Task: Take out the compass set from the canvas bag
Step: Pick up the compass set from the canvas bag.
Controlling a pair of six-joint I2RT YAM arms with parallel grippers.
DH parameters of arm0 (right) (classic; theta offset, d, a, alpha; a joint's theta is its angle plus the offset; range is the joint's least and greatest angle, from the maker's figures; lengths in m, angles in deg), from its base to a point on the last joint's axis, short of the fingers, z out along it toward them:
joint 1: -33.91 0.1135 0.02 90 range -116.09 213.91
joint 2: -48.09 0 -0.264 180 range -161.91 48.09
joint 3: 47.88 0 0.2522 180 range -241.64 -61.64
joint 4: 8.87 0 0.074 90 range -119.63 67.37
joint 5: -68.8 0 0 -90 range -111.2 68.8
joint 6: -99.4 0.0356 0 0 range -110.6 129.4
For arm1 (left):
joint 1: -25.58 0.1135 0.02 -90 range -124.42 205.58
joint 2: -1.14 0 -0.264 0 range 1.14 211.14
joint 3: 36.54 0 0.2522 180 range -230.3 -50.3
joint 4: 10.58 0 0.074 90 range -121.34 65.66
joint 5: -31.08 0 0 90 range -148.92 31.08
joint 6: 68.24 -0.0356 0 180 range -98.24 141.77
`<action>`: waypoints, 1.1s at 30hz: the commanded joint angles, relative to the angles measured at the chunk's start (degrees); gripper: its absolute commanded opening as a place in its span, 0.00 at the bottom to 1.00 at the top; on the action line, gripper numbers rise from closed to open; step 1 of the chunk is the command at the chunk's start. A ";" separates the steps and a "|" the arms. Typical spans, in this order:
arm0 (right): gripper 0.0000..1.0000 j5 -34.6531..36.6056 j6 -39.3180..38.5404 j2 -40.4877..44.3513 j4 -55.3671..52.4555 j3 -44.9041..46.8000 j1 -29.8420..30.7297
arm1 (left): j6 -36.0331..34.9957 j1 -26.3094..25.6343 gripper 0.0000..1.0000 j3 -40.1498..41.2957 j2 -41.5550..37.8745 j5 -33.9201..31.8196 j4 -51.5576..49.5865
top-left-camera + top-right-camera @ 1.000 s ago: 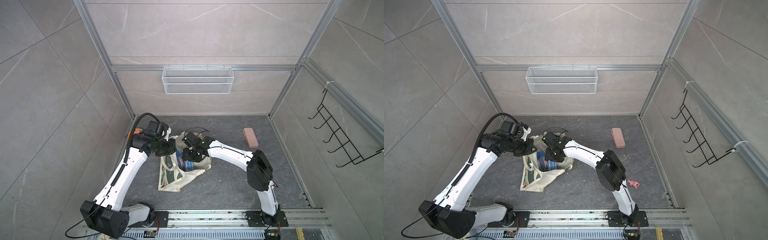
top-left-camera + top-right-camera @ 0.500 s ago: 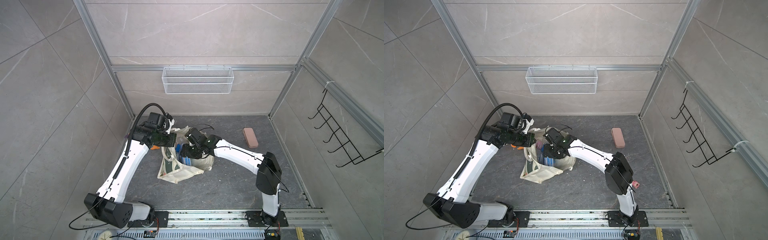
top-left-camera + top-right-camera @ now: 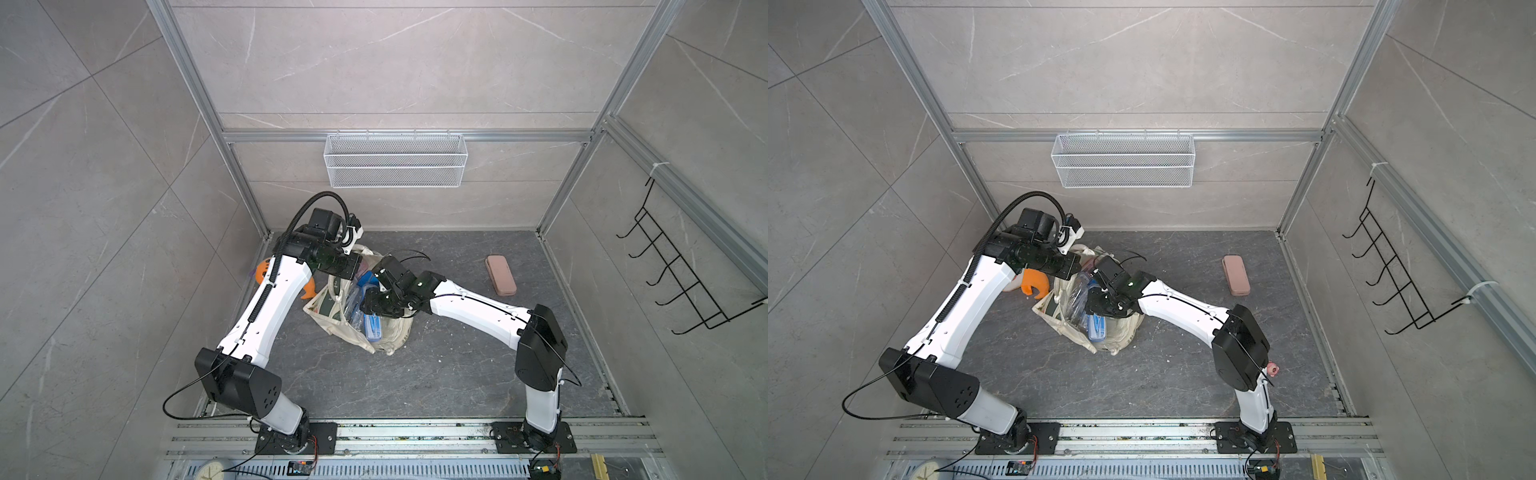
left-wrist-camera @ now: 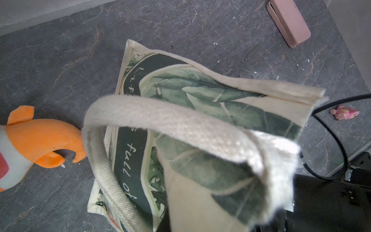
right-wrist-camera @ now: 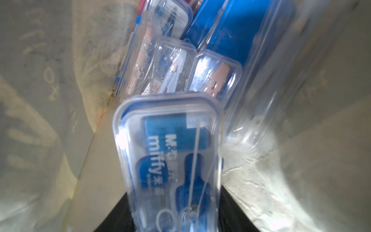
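A dark grey marbled stone-look floor (image 3: 457,374) carries the loose items. An orange plush toy (image 4: 38,140) with white and red patches lies near the left wall. A dusty-pink rectangular hard case (image 3: 500,281) lies flat toward the back right, well apart from the toy. A small pink figurine (image 3: 1272,369) sits on the floor nearer the front right. A white wire mesh basket (image 3: 395,160) hangs from the back wall's rail, and a black wire hook rack (image 3: 681,274) hangs on the right wall. A round white clock face (image 3: 212,471) shows at the front edge.

One canvas bag (image 3: 397,332), one plush (image 4: 44,136), one pink case (image 3: 500,281).
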 commanded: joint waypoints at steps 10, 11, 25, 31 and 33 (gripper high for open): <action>0.44 1.35 -4.03 8.12 -1.02 -0.02 -1.80 | 3.83 -0.05 0.00 -4.11 1.01 0.76 -0.04; 0.44 1.26 -4.49 9.09 -1.47 0.19 -1.80 | 3.95 -0.05 0.00 -4.41 1.65 0.53 -0.63; 0.42 2.55 -9.28 23.28 -7.65 6.57 -6.10 | 7.57 1.00 0.00 -4.44 4.45 2.63 -0.87; 0.42 1.59 -13.54 22.85 -10.33 7.31 -16.72 | 8.50 1.00 0.00 -3.98 4.15 3.40 0.21; 0.42 1.31 -15.03 21.01 -10.92 7.80 -20.78 | 8.94 1.00 0.00 -4.23 4.26 3.59 0.31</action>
